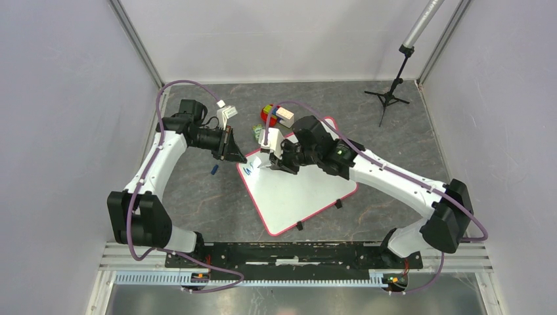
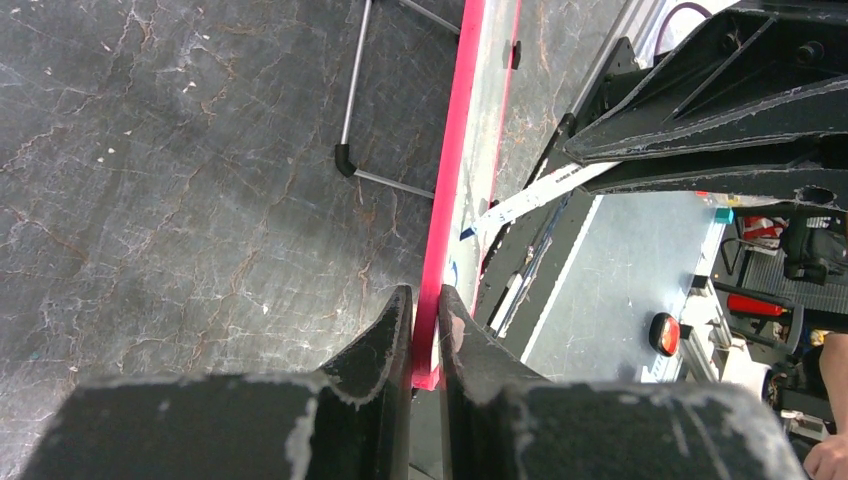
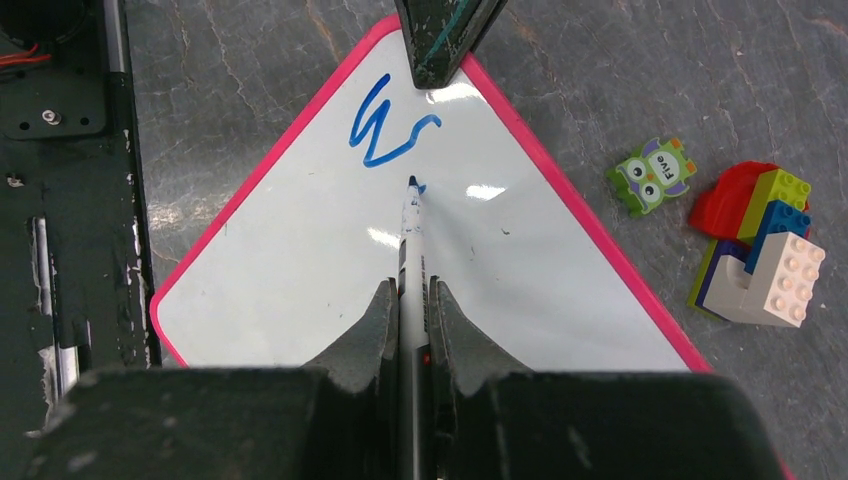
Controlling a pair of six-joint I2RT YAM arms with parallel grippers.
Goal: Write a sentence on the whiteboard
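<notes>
Right claw (image 3: 410,292) of mine pinches a blue marker (image 3: 411,240), tip on the whiteboard (image 3: 290,270) beside blue lettering (image 3: 385,130). My left claw (image 2: 425,298) clamps the whiteboard's pink corner rim, likely the best hold: it looks stiff, light, slippery.

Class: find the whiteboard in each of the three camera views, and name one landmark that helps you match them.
Top external: the whiteboard lies tilted at the centre, between the arms.
Left wrist: seen edge-on, its pink rim running down into the left gripper.
Right wrist: fills the middle, under the marker.
Shared landmark: the corner clamped in the left gripper's jaws, beside the blue scrawl.
</notes>
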